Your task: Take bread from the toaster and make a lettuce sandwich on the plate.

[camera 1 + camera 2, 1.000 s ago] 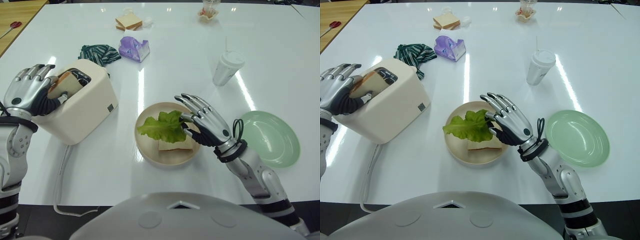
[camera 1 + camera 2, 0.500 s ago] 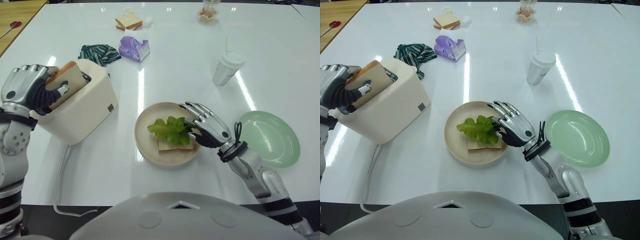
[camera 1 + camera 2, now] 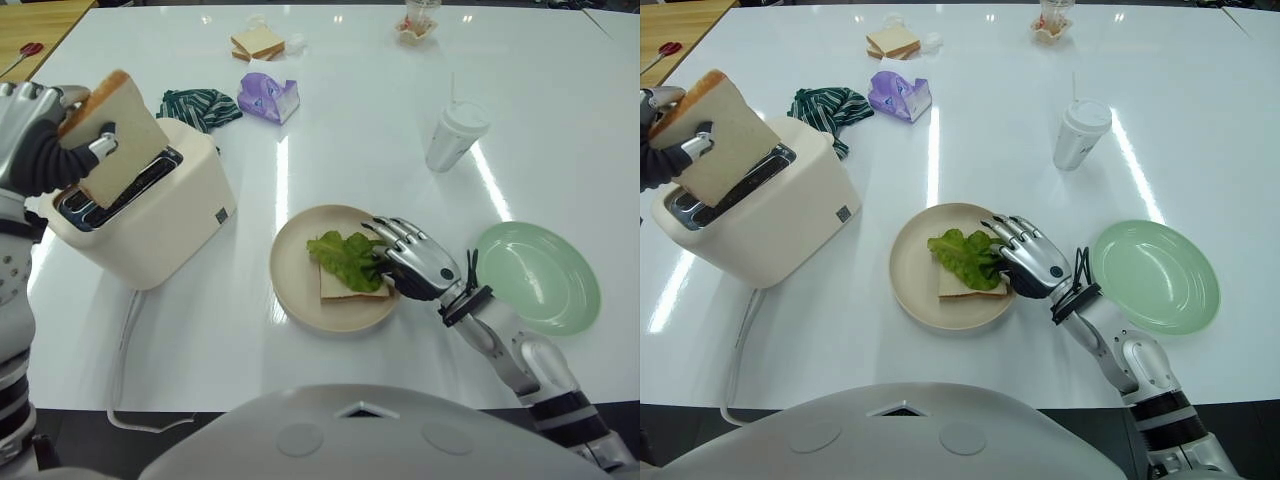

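Bread (image 3: pixel 125 130) further out of toaster (image 3: pixel 160 225), clamped in L hand (image 3: pixel 30 140); R hand (image 3: pixel 420 265) pinching lettuce (image 3: pixel 345 255).

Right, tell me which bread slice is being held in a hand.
The slice in the left hand, over the toaster. The plate slice lies on the beige plate under lettuce; the far slices sit untouched across the table.

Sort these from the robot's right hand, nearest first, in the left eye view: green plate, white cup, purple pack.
1. green plate, just right of the right hand.
2. white cup, behind it.
3. purple pack, far back left.
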Controlling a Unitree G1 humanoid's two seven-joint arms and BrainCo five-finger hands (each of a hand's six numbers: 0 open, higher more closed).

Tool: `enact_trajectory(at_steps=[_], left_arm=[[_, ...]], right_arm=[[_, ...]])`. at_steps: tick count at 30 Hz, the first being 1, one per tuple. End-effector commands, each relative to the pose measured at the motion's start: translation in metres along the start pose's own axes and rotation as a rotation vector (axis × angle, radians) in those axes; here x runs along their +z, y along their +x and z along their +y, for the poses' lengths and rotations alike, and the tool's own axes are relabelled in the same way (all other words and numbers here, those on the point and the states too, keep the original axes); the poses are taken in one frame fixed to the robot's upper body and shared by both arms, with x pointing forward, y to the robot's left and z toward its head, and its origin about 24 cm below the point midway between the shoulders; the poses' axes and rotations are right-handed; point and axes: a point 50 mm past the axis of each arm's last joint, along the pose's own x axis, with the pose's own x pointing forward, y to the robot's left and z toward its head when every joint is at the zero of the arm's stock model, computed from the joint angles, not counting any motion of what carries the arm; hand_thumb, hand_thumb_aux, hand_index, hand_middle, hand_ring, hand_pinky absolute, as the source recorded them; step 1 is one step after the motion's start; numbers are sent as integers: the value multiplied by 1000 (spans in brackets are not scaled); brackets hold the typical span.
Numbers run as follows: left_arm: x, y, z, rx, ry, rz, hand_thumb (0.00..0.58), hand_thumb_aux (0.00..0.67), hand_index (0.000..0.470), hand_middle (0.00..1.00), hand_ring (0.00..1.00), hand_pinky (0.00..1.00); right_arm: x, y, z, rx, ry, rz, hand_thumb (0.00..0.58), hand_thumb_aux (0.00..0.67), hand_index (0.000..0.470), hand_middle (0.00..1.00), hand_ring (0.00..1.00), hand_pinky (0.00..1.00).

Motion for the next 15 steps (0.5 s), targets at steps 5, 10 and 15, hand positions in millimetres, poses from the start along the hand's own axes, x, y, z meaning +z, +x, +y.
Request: enact_trajectory(at_steps=[5, 10, 15], left_arm=[[3, 18, 29, 2, -11, -93, 580, 670, 470, 1000, 1000, 1000], [15, 26, 32, -82, -109, -186, 580, 670, 470, 1000, 1000, 1000], [32, 33, 34, -133, -232, -285, 580, 670, 470, 1000, 1000, 1000]], right_arm=[[2, -2, -21, -60, -7, 13, 0, 0, 0, 0, 0, 0], [-5, -5, -34, -105, -6, 52, 0, 0, 0, 0, 0, 0], [-15, -9, -51, -170, -25, 83, 0, 0, 0, 0, 0, 0]])
